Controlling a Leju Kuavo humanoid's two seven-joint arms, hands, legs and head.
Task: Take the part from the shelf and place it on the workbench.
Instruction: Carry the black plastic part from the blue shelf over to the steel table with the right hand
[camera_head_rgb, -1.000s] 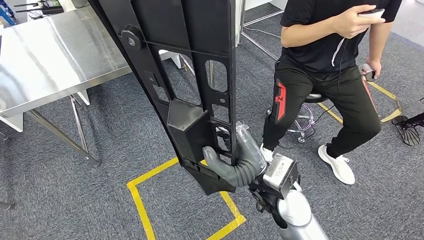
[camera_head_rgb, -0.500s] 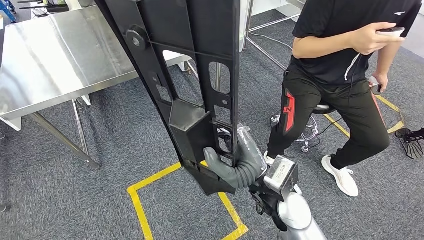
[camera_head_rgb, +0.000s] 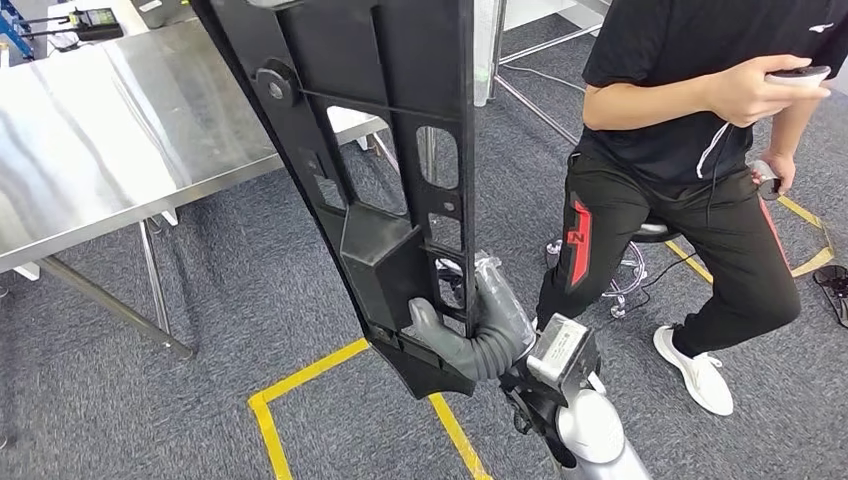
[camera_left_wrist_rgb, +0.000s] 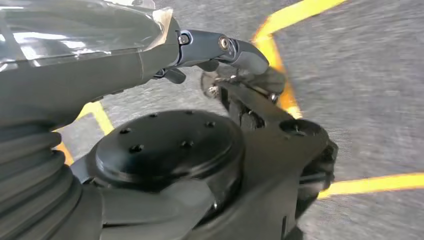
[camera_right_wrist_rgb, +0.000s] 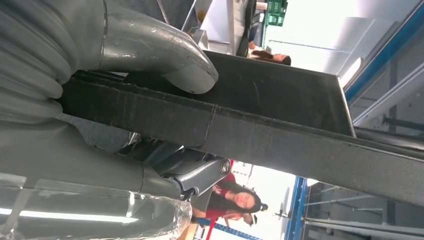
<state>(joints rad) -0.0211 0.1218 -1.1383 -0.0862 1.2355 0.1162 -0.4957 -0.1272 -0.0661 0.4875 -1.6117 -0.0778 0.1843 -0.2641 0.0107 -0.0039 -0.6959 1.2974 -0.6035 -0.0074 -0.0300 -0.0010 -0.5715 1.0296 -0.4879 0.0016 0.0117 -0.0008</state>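
One long black part (camera_head_rgb: 370, 180) is showing, standing upright just right of the steel workbench (camera_head_rgb: 110, 130), and one robot hand (camera_head_rgb: 480, 325) is gripping it near its lower end. One workbench is standing there, with one black device (camera_head_rgb: 95, 18) lying at its far edge. One person (camera_head_rgb: 690, 150) is sitting well to the right of the workbench, holding two controllers, one (camera_head_rgb: 795, 75) in each hand, the other (camera_head_rgb: 765, 185) lower down.

Person (camera_head_rgb: 690, 130) in black on a stool (camera_head_rgb: 650, 232), yellow floor tape (camera_head_rgb: 300, 385), possibly a handset (camera_head_rgb: 95, 18).
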